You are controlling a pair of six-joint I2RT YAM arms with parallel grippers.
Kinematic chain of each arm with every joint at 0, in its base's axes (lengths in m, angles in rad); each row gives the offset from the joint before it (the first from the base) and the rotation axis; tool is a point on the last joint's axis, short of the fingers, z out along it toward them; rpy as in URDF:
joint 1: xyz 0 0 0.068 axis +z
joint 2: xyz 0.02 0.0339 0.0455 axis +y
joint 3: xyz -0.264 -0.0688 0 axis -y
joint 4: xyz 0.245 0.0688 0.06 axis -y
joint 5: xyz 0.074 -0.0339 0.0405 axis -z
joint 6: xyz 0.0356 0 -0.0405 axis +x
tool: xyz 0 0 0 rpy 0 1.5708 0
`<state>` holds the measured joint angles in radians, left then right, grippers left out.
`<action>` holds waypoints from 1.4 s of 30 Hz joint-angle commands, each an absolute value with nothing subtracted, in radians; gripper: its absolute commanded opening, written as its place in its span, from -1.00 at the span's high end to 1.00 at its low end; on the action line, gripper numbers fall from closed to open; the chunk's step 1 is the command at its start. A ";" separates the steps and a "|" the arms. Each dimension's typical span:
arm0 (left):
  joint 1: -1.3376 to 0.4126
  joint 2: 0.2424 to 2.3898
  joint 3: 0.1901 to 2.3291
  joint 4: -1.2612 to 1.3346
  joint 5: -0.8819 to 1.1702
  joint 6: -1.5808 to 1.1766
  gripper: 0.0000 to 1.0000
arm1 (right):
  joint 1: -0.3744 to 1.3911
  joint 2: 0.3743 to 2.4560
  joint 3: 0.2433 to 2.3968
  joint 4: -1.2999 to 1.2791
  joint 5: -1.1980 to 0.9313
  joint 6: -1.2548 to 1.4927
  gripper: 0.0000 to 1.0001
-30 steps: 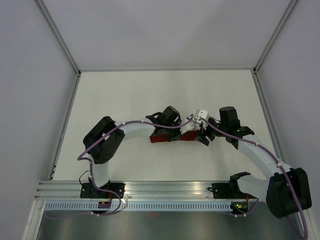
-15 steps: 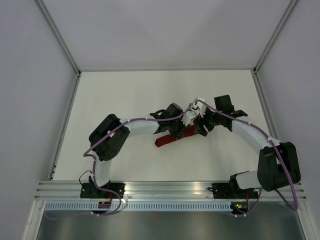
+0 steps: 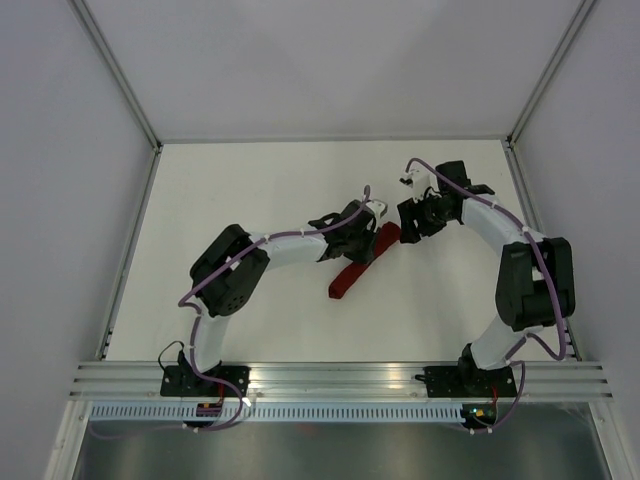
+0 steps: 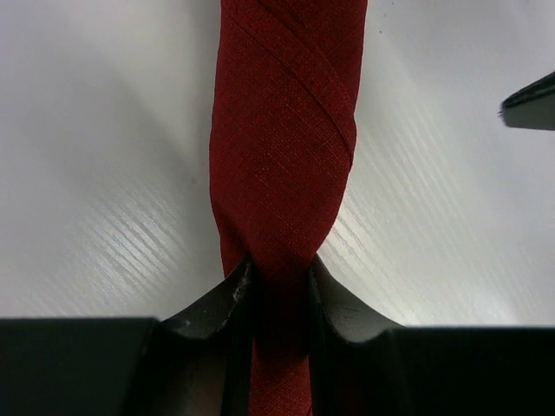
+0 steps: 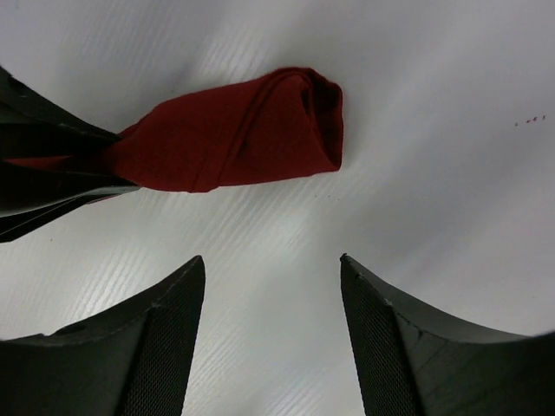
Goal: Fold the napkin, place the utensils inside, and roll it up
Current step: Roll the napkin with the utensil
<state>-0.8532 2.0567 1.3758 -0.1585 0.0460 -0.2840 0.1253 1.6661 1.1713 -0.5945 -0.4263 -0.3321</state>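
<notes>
The napkin point(image 3: 348, 278) lies as a tight maroon roll slanting across the middle of the table point(image 3: 240, 180). The left tool point(image 4: 277, 276) is pinched narrow around it partway along, while the right tool point(image 5: 271, 276) hangs just off the roll's far end, spread wide with nothing in it. I can't see any utensils, so I can't tell whether they're tucked inside, and with only that one pinch holding it I'd worry a tug or lift would slacken the outer wrap and let the roll unwind or spill its contents.
</notes>
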 commanded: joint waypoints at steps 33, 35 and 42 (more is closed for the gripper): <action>-0.856 2.192 1.453 -0.304 -0.098 -0.689 -0.13 | 0.193 2.111 1.545 -0.660 -0.213 -0.026 0.24; -0.856 2.181 1.453 -0.302 -0.104 -0.684 -0.14 | 0.195 2.121 1.558 -0.661 -0.210 -0.028 0.25; -0.856 2.146 1.462 -0.293 -0.127 -0.647 -0.17 | 0.204 2.158 1.626 -0.675 -0.195 -0.025 0.26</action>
